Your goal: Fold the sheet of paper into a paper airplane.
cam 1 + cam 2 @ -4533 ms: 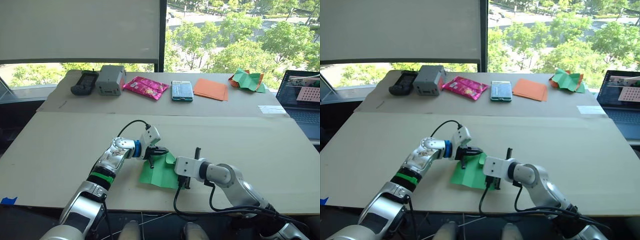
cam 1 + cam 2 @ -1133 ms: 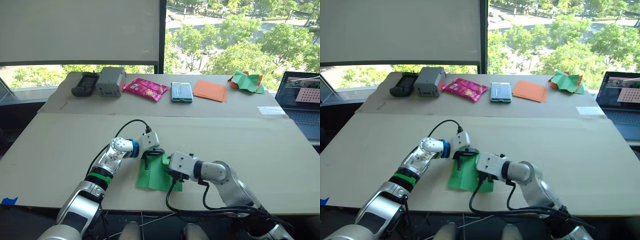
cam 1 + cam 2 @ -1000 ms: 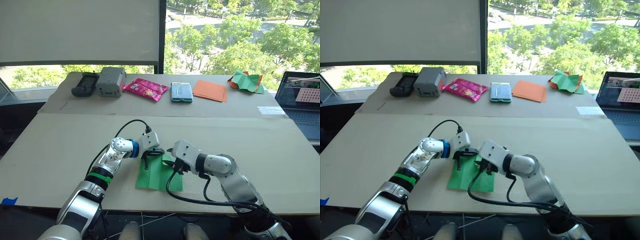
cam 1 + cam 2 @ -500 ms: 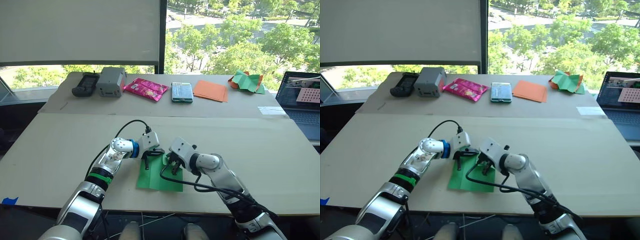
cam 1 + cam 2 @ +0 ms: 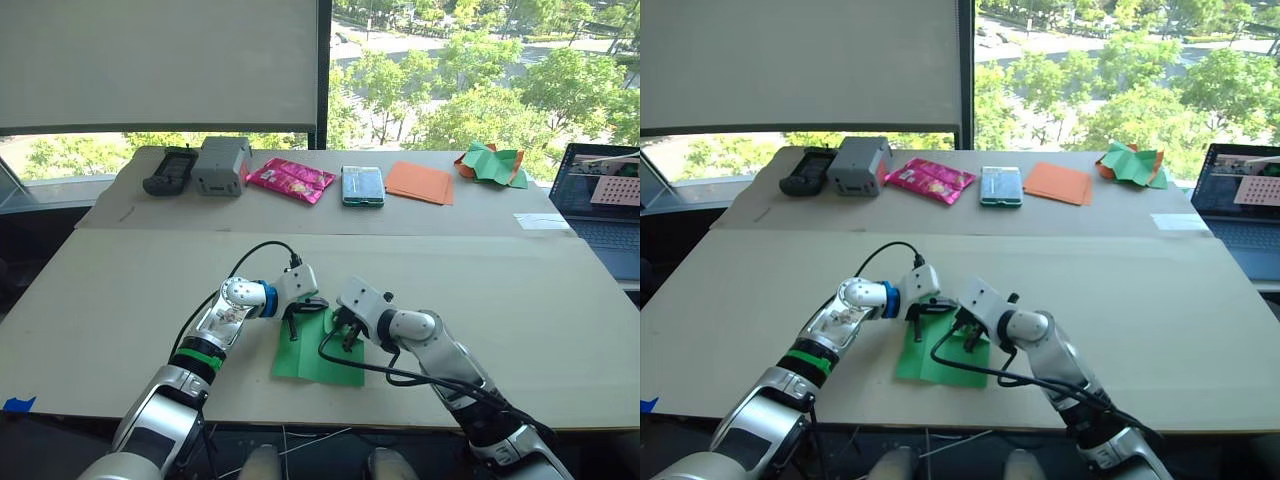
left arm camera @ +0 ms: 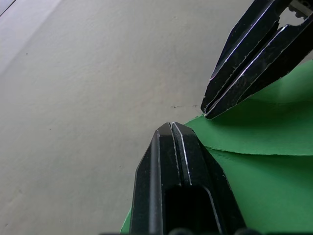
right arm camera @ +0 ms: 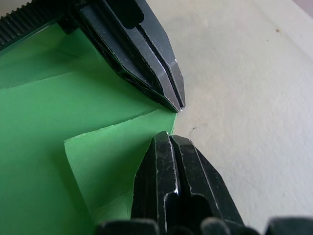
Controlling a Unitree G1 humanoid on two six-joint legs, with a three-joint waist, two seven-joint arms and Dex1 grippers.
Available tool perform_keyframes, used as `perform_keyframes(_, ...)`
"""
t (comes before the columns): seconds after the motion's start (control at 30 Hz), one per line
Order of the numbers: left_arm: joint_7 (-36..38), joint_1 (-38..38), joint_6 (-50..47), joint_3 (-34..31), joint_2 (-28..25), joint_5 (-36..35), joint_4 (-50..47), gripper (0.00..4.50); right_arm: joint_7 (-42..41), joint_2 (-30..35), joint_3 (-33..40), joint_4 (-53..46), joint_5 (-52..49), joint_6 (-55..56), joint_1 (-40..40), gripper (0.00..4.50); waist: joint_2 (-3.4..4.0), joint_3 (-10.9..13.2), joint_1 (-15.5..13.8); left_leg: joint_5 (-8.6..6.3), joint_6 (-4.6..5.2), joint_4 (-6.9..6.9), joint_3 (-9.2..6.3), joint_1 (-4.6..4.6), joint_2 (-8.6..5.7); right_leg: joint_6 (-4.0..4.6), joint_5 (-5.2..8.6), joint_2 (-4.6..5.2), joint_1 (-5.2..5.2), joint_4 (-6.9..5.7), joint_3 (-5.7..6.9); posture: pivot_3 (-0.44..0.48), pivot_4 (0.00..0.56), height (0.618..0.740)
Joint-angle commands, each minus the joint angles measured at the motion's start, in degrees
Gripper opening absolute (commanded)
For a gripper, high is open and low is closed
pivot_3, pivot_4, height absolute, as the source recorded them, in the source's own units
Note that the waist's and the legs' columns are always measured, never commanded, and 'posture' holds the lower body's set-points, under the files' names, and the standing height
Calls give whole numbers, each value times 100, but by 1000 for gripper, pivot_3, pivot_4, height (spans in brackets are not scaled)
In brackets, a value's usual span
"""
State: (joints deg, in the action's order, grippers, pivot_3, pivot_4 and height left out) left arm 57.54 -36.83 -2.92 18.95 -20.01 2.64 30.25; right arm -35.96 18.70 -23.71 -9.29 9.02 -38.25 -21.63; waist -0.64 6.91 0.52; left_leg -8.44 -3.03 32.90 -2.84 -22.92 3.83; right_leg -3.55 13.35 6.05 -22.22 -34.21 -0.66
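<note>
On the tabletop (image 5: 520, 300), the thin, limp sheet of paper (image 5: 315, 352) is being pinned at its folded corner by the closed left gripper (image 5: 292, 327) and closed right gripper (image 5: 343, 335); edge holds are judged best.

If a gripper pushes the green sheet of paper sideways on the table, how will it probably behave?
The sheet of paper looks thin and lies flat, so it is probably light and floppy; a side push would likely slide or buckle it. Its folded flap lifts slightly, so creases may spring back. Both shut grippers, left and right, press its far corner, which likely pins it.
</note>
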Motion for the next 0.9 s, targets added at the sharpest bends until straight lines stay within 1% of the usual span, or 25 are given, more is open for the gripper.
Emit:
perform_keyframes(0.03,40,166,-150,147,-66,189,124,0,-50,93,-201,-8,18,-244,254,40,-1,-6,1,0,0,0,0,0,0,0,0,0,0,0,0,0,150,706)
perform_keyframes(0.53,51,183,-126,167,-92,203,125,0,-77,340,-267,-584,21,-467,821,40,-9,-33,12,-2,-3,0,0,1,1,2,3,0,-1,3,0,0,150,706)
perform_keyframes(0.9,63,203,-124,181,-102,203,107,0,-46,567,-98,-927,-71,-687,1262,40,-20,-43,5,-3,-4,0,0,1,1,2,5,3,0,7,1,0,150,706)
